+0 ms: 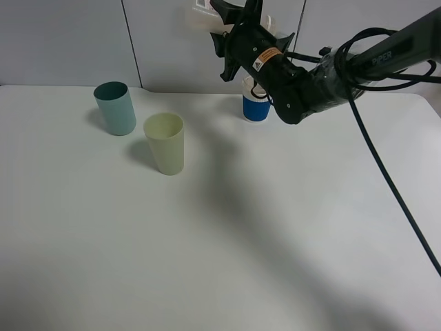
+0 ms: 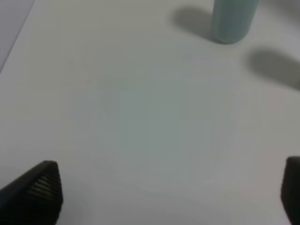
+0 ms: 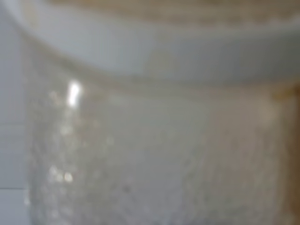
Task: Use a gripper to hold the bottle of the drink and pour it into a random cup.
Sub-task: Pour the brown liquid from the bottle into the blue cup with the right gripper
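Observation:
My right gripper (image 1: pixel 222 27) is raised high over the table's far edge, shut on the bottle of the drink (image 1: pixel 203 19), a pale clear shape against the wall. In the right wrist view the bottle (image 3: pixel 150 140) fills the frame as clear plastic under a white rim, and no dark liquid shows. A blue cup (image 1: pixel 255 109) stands just below the gripper, partly hidden by the arm. A teal cup (image 1: pixel 115 107) and a pale yellow-green cup (image 1: pixel 165 143) stand to the left. My left gripper (image 2: pixel 168 192) is open over bare table, short of the teal cup (image 2: pixel 232 18).
The white table (image 1: pixel 241 234) runs from the grey wall to the near edge. The right arm's black cable (image 1: pixel 393 186) hangs across the table's right side. The left arm is outside the exterior high view.

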Available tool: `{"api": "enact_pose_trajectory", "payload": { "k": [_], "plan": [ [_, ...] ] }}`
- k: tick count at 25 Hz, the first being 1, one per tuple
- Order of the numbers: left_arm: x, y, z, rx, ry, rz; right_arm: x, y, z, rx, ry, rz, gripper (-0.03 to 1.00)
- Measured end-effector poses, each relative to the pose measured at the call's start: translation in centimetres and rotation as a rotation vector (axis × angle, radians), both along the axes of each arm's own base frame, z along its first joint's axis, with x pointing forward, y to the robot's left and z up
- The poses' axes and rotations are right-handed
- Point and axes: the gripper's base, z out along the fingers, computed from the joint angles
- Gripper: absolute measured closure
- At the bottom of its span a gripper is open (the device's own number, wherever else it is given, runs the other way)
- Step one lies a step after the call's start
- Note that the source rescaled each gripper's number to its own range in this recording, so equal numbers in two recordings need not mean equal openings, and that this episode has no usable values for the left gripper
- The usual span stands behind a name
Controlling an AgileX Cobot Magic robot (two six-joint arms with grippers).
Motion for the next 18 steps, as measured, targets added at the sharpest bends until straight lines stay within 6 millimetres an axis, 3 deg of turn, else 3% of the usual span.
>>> {"api": "enact_pose_trajectory", "payload": {
  "k": [18],
  "plan": [
    [0.0, 0.0, 0.0, 0.0, 0.0, 0.0, 0.32, -0.99, 0.67, 0.113, -0.023, -0.088, 0.97]
  ]
}}
